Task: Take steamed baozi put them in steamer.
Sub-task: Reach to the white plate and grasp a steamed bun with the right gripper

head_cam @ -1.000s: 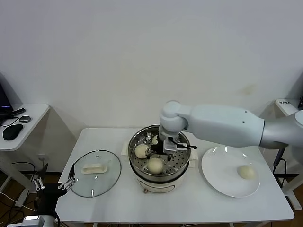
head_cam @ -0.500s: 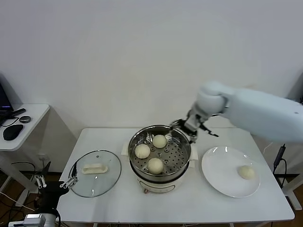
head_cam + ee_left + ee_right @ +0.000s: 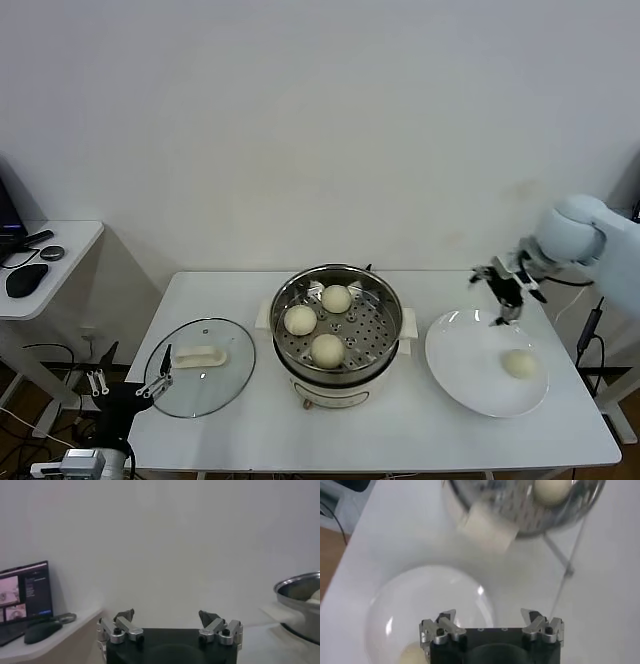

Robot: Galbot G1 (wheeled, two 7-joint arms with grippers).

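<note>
The steel steamer (image 3: 338, 384) stands mid-table on its white base with three cream baozi on its perforated tray: one at the back (image 3: 336, 298), one on the left (image 3: 300, 319), one in front (image 3: 327, 349). Another baozi (image 3: 518, 363) lies on the white plate (image 3: 465, 385) to the right. My right gripper (image 3: 500, 292) hangs open and empty above the plate's far rim. In the right wrist view the right gripper (image 3: 489, 613) looks down on the plate (image 3: 430, 600), the plate's baozi (image 3: 412, 655) and the steamer (image 3: 520, 520). My left gripper (image 3: 130, 385) is parked open beside the table's left front corner.
A glass lid (image 3: 215, 385) with a white handle (image 3: 198, 355) lies on the table left of the steamer. A side desk (image 3: 60, 245) with a mouse (image 3: 24, 280) stands further left. The left wrist view shows the left gripper (image 3: 166, 614), a laptop (image 3: 25, 592) and the steamer's edge (image 3: 300, 600).
My right gripper rose out of the steamer, leaving the rear baozi there, and swung right to above the plate's far rim. The left gripper barely shifted.
</note>
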